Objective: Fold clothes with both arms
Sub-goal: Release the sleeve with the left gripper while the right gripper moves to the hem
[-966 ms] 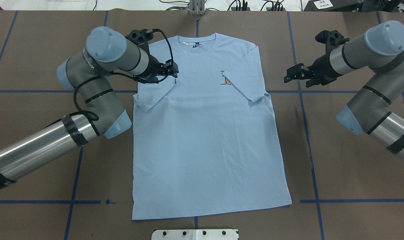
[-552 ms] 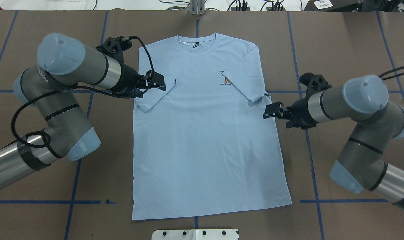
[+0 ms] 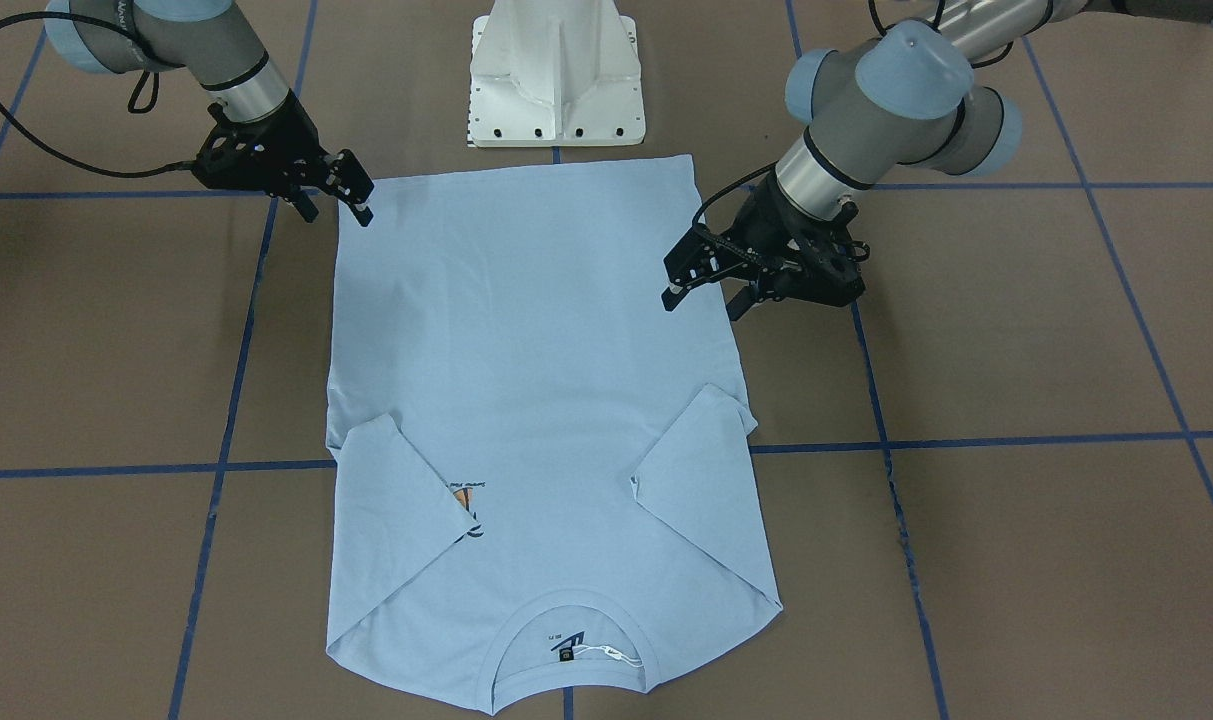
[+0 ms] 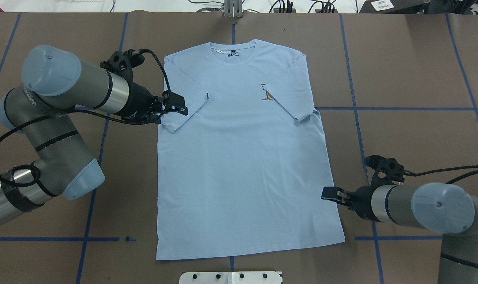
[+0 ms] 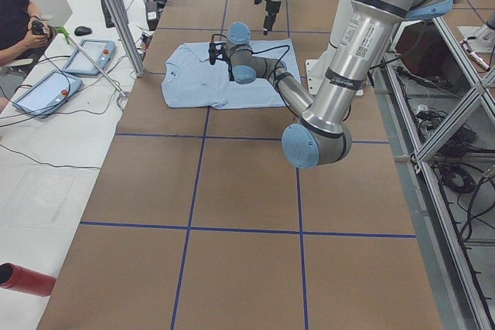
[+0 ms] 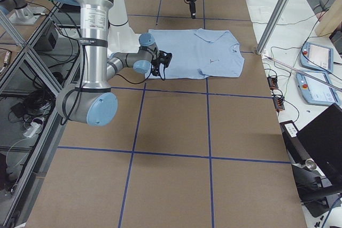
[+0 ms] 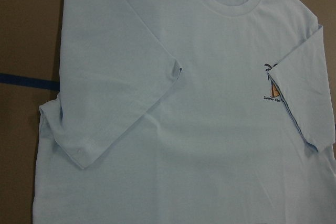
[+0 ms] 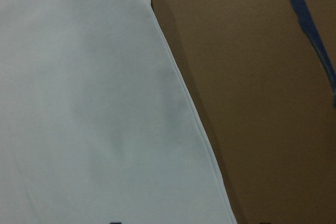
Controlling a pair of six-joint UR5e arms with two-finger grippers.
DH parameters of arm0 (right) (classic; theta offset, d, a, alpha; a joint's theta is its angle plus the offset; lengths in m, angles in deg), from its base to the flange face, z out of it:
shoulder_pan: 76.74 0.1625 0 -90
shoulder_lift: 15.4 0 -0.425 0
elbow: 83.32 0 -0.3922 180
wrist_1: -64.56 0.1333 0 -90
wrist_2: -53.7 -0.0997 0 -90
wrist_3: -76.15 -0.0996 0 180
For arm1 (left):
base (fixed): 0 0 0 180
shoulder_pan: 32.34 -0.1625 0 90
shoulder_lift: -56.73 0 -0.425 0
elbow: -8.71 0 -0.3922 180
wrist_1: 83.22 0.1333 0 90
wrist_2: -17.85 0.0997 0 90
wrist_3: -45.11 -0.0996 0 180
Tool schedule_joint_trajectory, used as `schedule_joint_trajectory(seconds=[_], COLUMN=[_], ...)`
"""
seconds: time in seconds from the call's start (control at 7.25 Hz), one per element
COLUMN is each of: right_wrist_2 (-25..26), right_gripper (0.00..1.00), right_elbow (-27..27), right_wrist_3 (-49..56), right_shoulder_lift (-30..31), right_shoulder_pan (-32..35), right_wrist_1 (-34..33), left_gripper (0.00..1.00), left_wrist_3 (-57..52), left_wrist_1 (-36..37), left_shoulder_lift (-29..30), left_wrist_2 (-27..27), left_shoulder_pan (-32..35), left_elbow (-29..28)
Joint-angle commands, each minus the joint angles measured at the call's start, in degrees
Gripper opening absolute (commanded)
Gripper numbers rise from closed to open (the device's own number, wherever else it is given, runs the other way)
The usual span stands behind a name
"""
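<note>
The pale blue T-shirt [image 4: 242,165] lies flat, chest up, collar far from the robot, with both sleeves folded inward. Its palm print [image 4: 267,94] is half covered by the right sleeve, and the dark neck label [image 4: 231,54] shows. My left gripper [image 4: 180,105] hovers open over the folded left sleeve; in the front-facing view [image 3: 703,297] its fingers stand apart. My right gripper [image 4: 328,194] is open and empty at the shirt's right side edge near the hem; it also shows in the front-facing view [image 3: 336,205]. The right wrist view shows that shirt edge [image 8: 178,77].
The white pedestal base [image 3: 556,70] stands at the robot's side of the table, just behind the hem. Blue tape lines [image 4: 400,108] cross the brown table. An operator [image 5: 15,21], tablets [image 5: 77,56] and a metal post [image 5: 116,28] are beyond the far edge.
My right arm swung back toward the robot along the shirt's right edge, from sleeve level to near the hem. My left gripper drew back leftward over the left sleeve.
</note>
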Motion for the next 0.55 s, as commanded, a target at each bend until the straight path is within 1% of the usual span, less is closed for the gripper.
schedule_joint_trajectory(seconds=[0.0,0.14,0.28,0.41], right_wrist_2=[3.8,3.8,3.9,4.0], right_gripper=[0.90,0.89,0.85,0.81], right_elbow=[-0.7,-1.3,-1.5,-2.1], right_wrist_3=[-7.0,-8.0,-8.4,-11.0], right_shoulder_lift=[2.5,2.5,2.3,2.1], right_shoulder_pan=[-6.1,-7.1,-8.2,-8.7], right_wrist_1=[-1.5,-2.9,-3.1,-3.0], left_gripper=[0.91,0.91,0.91,0.91], left_wrist_3=[0.0,0.0,0.0,0.0], left_wrist_1=[0.0,-0.1,-0.3,-0.3], left_shoulder_lift=[-0.4,-0.9,-0.9,-0.9], left_wrist_2=[-0.1,-0.1,-0.1,0.0], left_shoulder_pan=[0.0,0.0,-0.1,-0.4], left_elbow=[-0.3,-0.2,-0.3,-0.5])
